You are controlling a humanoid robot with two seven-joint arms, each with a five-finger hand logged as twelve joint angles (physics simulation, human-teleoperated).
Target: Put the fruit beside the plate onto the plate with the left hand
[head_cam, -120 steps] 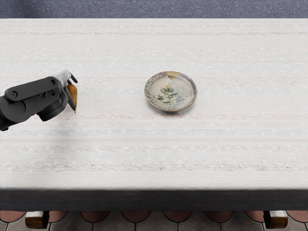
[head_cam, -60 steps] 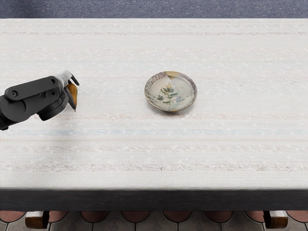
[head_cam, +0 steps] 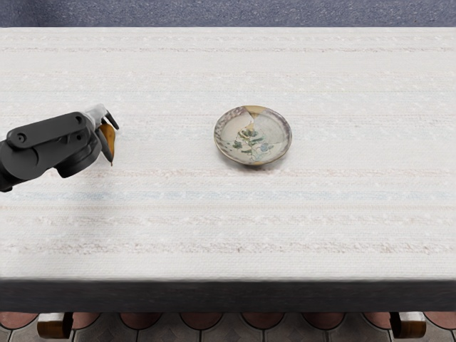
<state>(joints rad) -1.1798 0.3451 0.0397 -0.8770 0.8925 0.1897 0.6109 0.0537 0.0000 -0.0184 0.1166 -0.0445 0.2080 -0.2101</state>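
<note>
The left hand (head_cam: pixel 102 128) is hanging over the left part of the table (head_cam: pixel 342 214), and it is holding a small orange-brown fruit (head_cam: pixel 108 133). Only a narrow slice of the fruit is showing, because the dark forearm is covering most of the hand. One thin dark finger (head_cam: pixel 107 149) is lying across the front of the fruit and a pale part of the hand is sitting over its top, so I am judging that the fingers are clamped on it. Whether the fruit is touching the table or is lifted a little, I cannot tell. The plate (head_cam: pixel 285 128) is standing well apart to the right, near the middle of the table, and nothing is lying on it.

I am thinking this fruit is light and quite firm, with a smooth skin that may be slipping between hard fingers. It is looking longer than wide, so the best hold is around its widest middle, with fingers on opposite sides, not at the narrow end. Too strong a squeeze may be bruising it. With too weak a squeeze, it may be rolling out on the way to the shallow plate. The right hand is not showing anywhere.
</note>
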